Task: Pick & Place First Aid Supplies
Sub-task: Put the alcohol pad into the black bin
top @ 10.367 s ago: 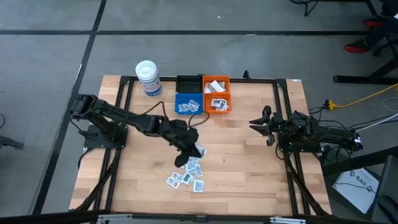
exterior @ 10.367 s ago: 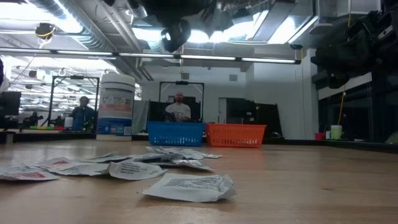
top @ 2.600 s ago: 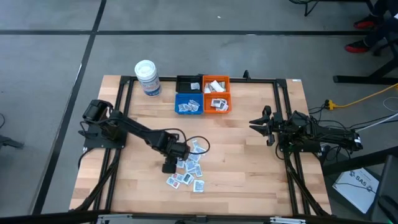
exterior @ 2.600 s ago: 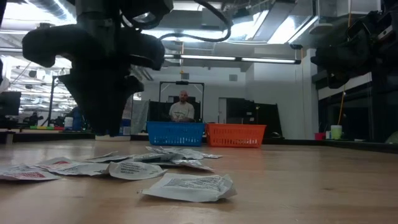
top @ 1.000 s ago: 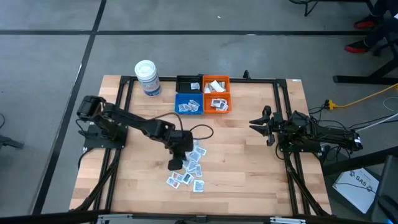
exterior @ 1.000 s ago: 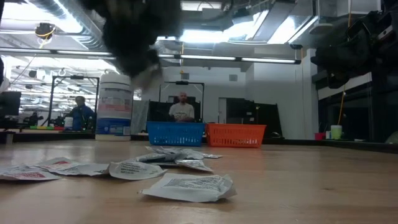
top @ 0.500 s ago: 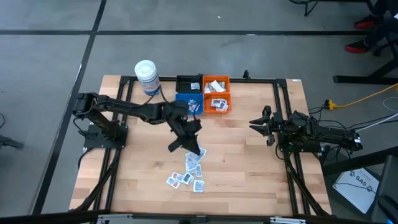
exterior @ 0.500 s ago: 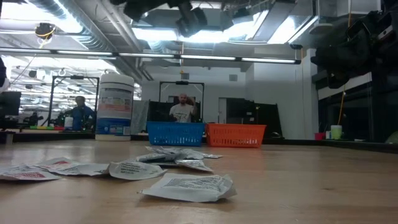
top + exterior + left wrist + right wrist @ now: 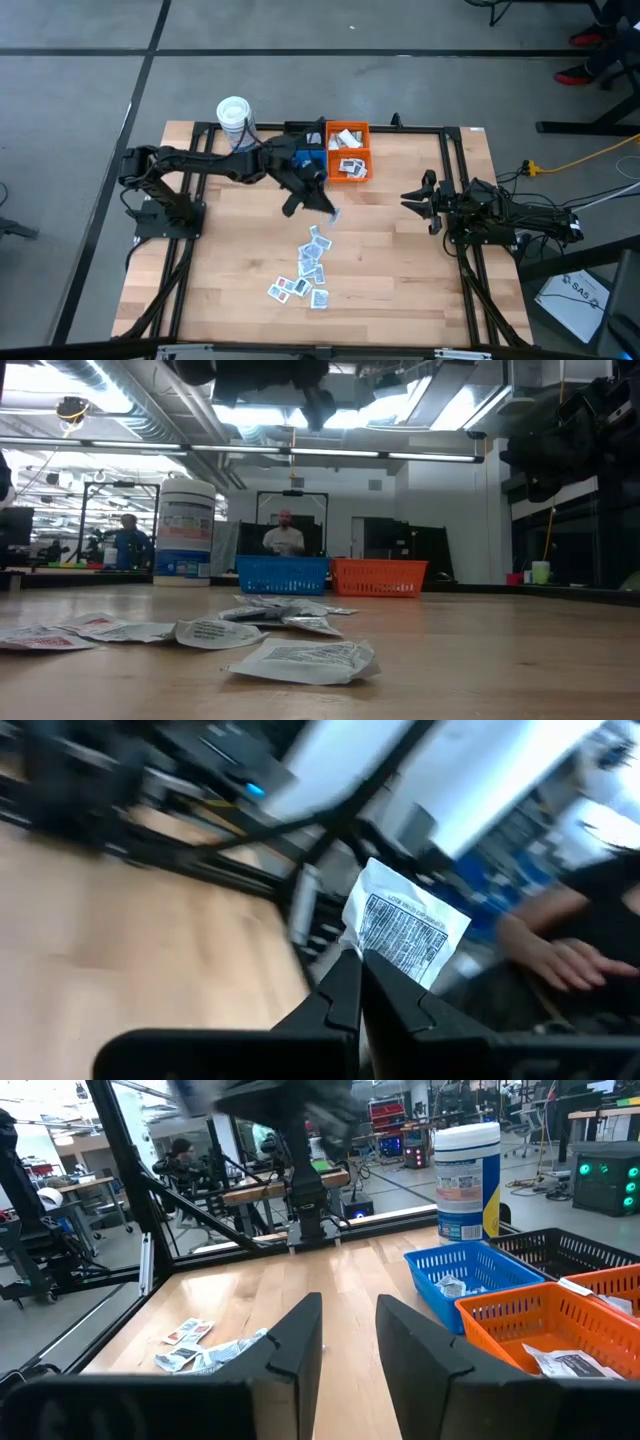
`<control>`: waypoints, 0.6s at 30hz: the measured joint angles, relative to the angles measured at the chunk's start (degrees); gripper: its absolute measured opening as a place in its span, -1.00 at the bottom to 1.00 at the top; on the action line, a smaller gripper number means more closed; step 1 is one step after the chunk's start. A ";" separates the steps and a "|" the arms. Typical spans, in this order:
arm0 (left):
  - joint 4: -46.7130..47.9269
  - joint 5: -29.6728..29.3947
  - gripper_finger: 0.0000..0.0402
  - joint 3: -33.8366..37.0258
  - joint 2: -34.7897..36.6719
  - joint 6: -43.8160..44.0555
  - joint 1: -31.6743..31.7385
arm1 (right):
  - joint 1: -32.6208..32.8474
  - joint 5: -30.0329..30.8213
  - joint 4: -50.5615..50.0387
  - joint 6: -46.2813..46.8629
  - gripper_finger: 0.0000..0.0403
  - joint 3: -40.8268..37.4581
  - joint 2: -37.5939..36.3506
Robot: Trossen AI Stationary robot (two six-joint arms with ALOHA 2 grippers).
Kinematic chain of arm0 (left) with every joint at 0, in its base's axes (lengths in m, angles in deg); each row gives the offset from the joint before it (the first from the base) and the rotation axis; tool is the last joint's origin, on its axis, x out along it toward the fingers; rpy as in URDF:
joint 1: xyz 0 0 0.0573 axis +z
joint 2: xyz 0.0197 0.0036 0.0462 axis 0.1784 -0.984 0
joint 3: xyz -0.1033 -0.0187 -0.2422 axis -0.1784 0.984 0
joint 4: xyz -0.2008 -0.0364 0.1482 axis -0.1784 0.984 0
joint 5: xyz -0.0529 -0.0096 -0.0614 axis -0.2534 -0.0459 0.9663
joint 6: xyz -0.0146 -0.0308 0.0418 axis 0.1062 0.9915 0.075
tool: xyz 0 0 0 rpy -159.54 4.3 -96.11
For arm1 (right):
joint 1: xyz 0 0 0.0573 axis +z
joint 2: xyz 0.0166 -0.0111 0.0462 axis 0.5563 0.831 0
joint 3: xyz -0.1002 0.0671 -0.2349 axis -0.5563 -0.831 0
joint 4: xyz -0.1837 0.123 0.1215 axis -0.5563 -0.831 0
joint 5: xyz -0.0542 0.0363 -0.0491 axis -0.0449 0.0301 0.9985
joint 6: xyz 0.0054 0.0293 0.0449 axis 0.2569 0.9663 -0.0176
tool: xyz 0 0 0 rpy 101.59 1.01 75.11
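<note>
While the right fingers (image 9: pixel 345 1342) stand apart, the left fingers (image 9: pixel 358 982) pinch a white sachet (image 9: pixel 405 933).

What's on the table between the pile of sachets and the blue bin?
In the high view, only bare wood lies between the sachets and the blue bin; the left gripper hangs above that stretch, jaws shut on one sachet.

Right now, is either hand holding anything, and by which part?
The left hand pinches a white printed sachet by its lower edge, near a corner. The right hand is open and holds nothing.
</note>
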 joint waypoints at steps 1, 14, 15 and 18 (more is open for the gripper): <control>0.01 -1.56 -0.99 0.00 0.00 -0.49 0.71 | -0.01 -0.01 0.00 0.00 -0.50 0.00 0.00; 9.11 -25.73 -0.99 0.00 0.00 -8.87 10.06 | -0.01 -0.01 0.00 0.00 -0.50 0.02 -0.02; 10.32 -26.80 -0.99 0.00 0.00 -9.29 10.97 | 0.00 0.00 0.00 0.00 -0.50 0.00 0.00; 13.16 -29.13 -0.99 0.00 0.00 -10.75 13.64 | -0.01 -0.02 0.00 -0.02 -0.50 0.02 -0.01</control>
